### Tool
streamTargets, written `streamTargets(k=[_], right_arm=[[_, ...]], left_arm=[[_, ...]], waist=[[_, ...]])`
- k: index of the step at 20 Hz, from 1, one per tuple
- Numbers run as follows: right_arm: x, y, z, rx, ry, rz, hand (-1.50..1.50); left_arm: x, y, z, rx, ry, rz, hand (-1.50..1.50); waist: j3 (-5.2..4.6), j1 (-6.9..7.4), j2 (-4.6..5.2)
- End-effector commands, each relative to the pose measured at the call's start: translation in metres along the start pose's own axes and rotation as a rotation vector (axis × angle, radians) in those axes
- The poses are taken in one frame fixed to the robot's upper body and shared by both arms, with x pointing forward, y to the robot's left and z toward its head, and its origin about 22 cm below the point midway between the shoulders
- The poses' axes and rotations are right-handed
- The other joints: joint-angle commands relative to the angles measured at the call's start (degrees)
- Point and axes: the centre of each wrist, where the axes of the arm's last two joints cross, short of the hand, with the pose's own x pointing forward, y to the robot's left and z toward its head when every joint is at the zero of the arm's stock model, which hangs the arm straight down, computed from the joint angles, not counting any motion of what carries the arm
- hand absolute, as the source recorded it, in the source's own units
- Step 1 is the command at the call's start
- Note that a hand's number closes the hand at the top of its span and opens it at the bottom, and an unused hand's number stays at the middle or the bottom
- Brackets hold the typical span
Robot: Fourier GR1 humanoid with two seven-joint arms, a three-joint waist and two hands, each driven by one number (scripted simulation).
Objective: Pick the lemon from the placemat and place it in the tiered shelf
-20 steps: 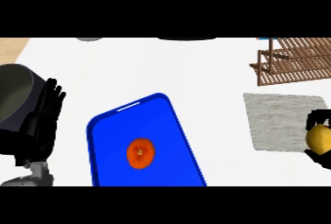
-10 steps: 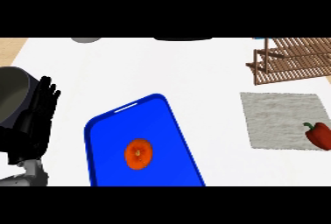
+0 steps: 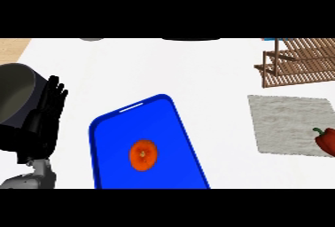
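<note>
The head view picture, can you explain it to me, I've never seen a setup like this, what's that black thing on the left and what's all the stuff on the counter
This picture is taken from the robot's head, looking steeply down at a white counter. The black thing at the left is the robot's left hand, on a grey forearm that comes in from the lower edge. Its fingers are straight and point up; it is resting and holds nothing. The right hand is out of the picture.

On the counter lies a blue tray with an orange round fruit on it. To the right is a grey placemat with a red pepper at its right edge, partly cut off by the picture. Above that stands a brown wooden shelf. I see no lemon on the placemat.
</note>
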Motion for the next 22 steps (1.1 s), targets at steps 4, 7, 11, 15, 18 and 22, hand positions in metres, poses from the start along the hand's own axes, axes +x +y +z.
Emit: streamTargets(k=[4,7,11,15,18,22], right_arm=[[-0.004,0.018,-0.052,-0.080,0.038,-0.001,1.50],[-0.019,0.003,-0.052,-0.083,0.043,-0.048,1.50],[-0.029,0.037,-0.084,-0.117,0.045,-0.068,1.50],[-0.043,0.022,-0.096,-0.147,0.036,-0.075,1.50],[-0.046,0.054,-0.109,-0.155,0.041,-0.089,1.50],[-0.045,0.061,-0.120,-0.193,0.006,-0.102,1.50]], left_arm=[[-0.003,-0.009,0.005,-0.027,-0.004,-0.013,0.00],[0.003,-0.012,-0.002,-0.019,-0.006,0.002,0.00],[-0.019,-0.020,-0.005,-0.028,-0.006,-0.012,0.00],[0.004,0.002,0.002,-0.022,-0.006,0.003,0.00],[0.003,-0.002,-0.005,-0.026,-0.015,0.002,0.00],[-0.005,-0.008,-0.005,-0.045,-0.002,-0.015,0.00]], waist=[[0.05,1.52,0.33],[0.04,0.49,0.14],[0.07,1.41,0.51],[0.11,1.84,0.46],[0.10,1.76,0.53],[0.12,2.15,0.77]])
